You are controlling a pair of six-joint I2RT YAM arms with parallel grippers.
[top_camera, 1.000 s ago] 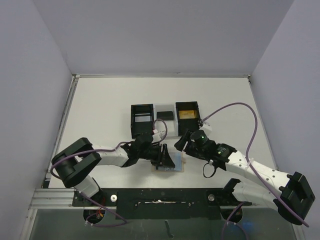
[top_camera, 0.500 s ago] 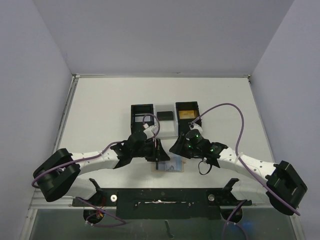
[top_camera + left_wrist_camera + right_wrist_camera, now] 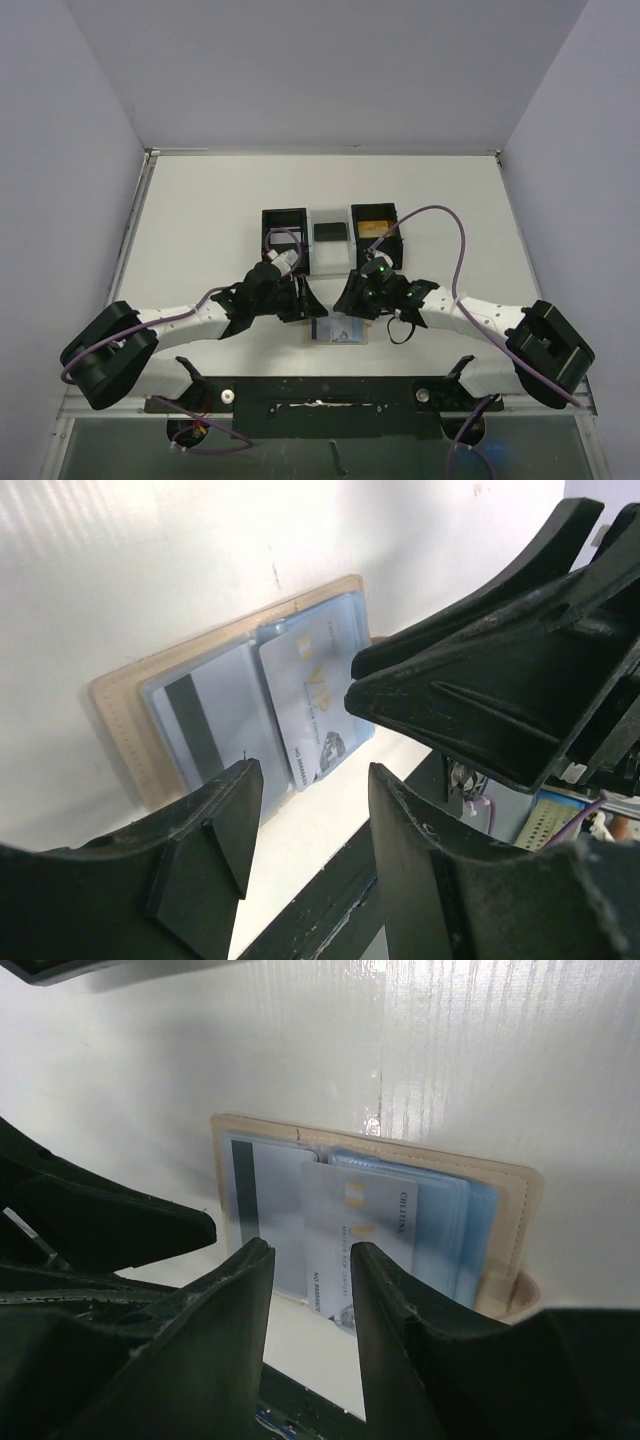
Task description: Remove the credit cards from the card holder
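Though overhead blurs card holder (image 3: 345, 334), wrists show cards (image 3: 310, 690) (VIP); left end effector (image 3: 305, 850), right end effector (image 3: 312, 1300) half-open, empty.

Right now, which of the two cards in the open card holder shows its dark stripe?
The grey card; a dark stripe runs along it, while the pale card beside it shows gold VIP lettering.

Left arm (image 3: 185, 318): white links, black joints
Right arm (image 3: 482, 318): same white and black, small green lights near the wrist
Cables (image 3: 430, 208): purple, one looping off each arm
Fingers (image 3: 205, 850): matte black, wedge-shaped, ribbed
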